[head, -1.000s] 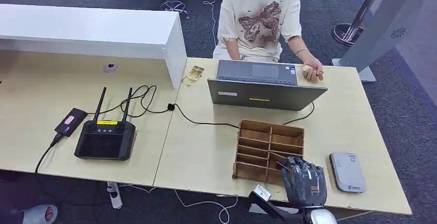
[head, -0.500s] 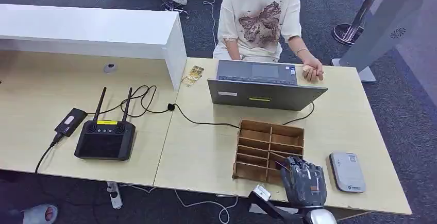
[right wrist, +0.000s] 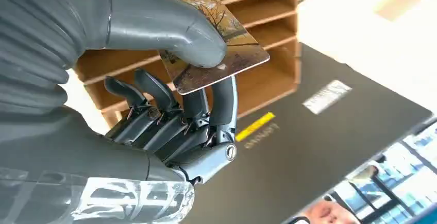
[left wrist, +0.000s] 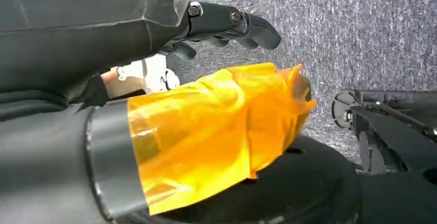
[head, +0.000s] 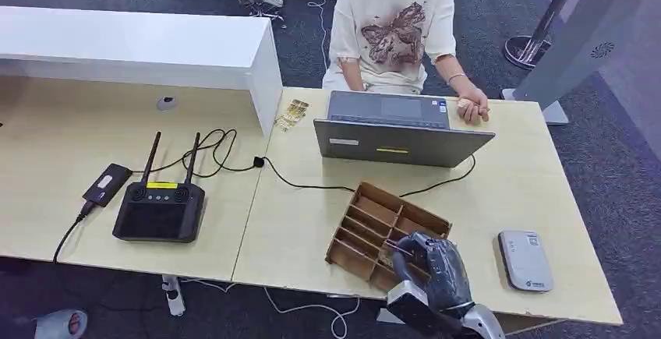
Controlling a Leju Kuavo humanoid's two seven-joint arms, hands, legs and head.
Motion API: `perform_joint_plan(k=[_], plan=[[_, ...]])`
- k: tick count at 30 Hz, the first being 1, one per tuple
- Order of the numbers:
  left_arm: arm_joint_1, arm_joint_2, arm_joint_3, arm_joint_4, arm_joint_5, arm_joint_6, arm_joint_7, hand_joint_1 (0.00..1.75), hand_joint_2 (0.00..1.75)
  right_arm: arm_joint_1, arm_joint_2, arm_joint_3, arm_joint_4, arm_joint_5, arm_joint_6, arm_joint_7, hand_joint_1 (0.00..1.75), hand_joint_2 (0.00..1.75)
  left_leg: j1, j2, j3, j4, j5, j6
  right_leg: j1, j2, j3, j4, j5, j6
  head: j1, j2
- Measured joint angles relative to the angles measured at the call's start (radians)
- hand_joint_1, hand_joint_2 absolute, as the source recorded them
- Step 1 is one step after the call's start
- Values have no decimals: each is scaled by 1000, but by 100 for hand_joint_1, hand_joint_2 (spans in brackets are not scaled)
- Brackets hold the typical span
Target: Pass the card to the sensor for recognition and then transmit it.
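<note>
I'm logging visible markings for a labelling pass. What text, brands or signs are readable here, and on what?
"TEL": the only letters readable at the edge of the card pinched by the right hand; the rest is hidden.
Laptop lid: embossed brand, too slanted to read for certain; yellow sticker and white label blurred.
Sensor: small print and logo, too small.
Black controller: yellow label, too small.

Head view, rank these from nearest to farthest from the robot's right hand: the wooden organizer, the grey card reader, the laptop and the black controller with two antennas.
From the right hand:
1. Wooden organizer, right at the hand, on the near table edge.
2. Grey card reader, on the table to the hand's right.
3. Laptop, farther back, in front of the seated person.
4. Black controller, far off to the left.
</note>
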Motion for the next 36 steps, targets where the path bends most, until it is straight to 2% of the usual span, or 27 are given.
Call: perform_joint_plan(k=[8, 20, 26, 30, 36], plan=[[5, 4, 8, 0, 0, 8, 0, 0, 0, 19, -1, -22, -51, -58, -14, -46, 175, 175, 0, 0, 0, 0, 0, 0, 0, 0, 0, -1, 0, 0, 0, 0], [5, 4, 9, 0, 0, 12, 0, 0, 0, 33, -3, -31, -75, -65, -15, -50, 175, 175, 0, 0, 0, 0, 0, 0, 0, 0, 0, 0, 0, 0, 0, 0], [5, 3, 9, 0, 0, 21, -2, 0, 0, 57, -15, -49, -108, -135, -15, -96, 175, 175, 0, 0, 0, 0, 0, 0, 0, 0, 0, 0, 0, 0, 0, 0], [5, 2, 9, 0, 0, 23, -8, 0, 0, 68, -18, -68, -121, -193, 8, -148, 175, 175, 0, 0, 0, 0, 0, 0, 0, 0, 0, -1, 0, 0, 0, 0], [5, 4, 9, 0, 0, 13, -11, 0, 0, 65, -16, -76, -137, -261, 82, -209, 175, 175, 0, 0, 0, 0, 0, 0, 0, 0, 0, 0, 0, 0, 0, 0]])
